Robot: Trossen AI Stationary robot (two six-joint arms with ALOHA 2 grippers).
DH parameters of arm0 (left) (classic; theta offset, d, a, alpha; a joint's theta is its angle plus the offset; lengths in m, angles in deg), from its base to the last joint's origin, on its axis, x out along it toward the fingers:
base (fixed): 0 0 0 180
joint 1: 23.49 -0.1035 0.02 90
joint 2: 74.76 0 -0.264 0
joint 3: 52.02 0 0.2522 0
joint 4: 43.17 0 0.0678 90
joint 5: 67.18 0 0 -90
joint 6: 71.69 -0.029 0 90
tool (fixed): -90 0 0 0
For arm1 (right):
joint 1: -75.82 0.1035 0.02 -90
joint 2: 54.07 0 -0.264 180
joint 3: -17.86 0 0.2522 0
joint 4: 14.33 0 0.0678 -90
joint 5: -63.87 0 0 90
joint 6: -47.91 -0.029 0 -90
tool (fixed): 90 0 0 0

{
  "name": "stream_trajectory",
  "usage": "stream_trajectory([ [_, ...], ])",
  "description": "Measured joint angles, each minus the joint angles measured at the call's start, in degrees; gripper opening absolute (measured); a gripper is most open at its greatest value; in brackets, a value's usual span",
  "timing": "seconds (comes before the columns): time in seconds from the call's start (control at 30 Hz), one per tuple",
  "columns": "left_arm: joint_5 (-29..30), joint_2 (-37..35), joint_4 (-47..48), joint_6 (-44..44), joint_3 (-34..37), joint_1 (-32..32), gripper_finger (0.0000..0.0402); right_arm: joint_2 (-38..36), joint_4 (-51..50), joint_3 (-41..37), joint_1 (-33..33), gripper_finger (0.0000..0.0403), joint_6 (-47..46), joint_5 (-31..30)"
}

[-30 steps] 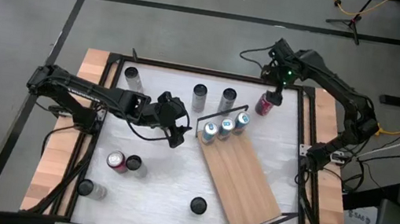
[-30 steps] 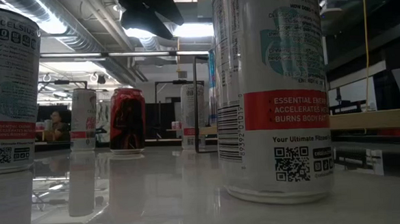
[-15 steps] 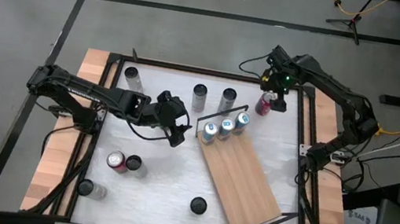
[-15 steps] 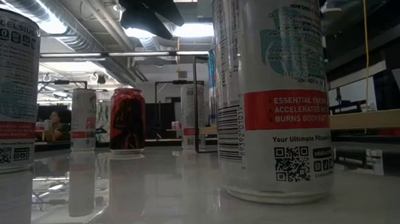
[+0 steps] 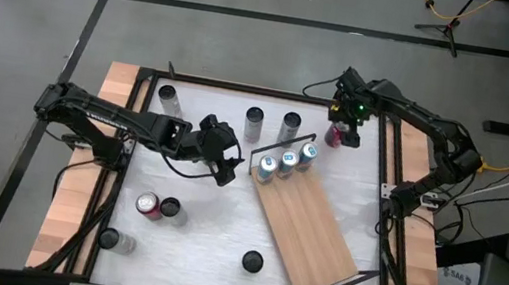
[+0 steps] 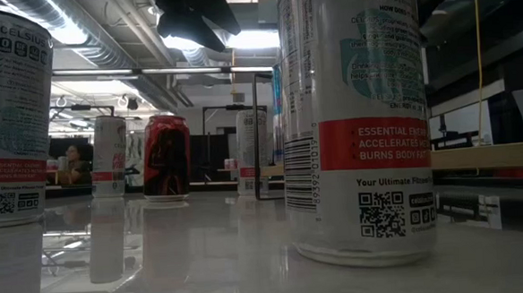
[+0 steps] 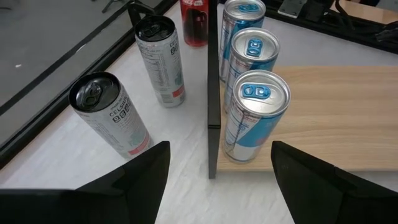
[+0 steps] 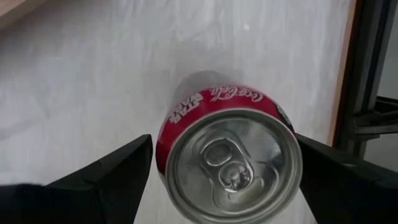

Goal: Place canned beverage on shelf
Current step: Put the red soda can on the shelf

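Overhead, the right gripper point(image 5: 342, 133) hung with fingers spread on either side of the red can point(image 8: 229, 155), upright near the table's far right corner, just off the shelf point(image 5: 306, 236). Rigid, smooth-walled and probably weighty, it called for a mid-body grasp. The left gripper point(image 5: 226, 172) waited open beside the shelf.

a lab: exposed ceiling ducts point(image 6: 103, 34), grey floor point(image 5: 248, 51), trailing cables point(image 5: 457, 6).
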Motion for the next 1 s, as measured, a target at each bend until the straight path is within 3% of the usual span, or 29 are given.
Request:
stream_trajectory([
  [0.53, -0.02, -0.01, 0.0, 0.0, 0.0, 0.0, 0.0271, 0.0, -0.02, -0.11, 0.0, 0.0355, -0.38, 0.0],
  [0.87, -0.02, -0.01, 0.0, 0.0, 0.0, 0.0, 0.0271, -0.03, -0.04, -0.09, 0.0, 0.0294, -10.08, 0.03],
  [1.0, -0.02, -0.01, 0.0, 0.02, 0.0, 0.0, 0.0271, -0.04, 0.29, -0.09, 0.0, 0.0286, -17.63, -0.11],
])
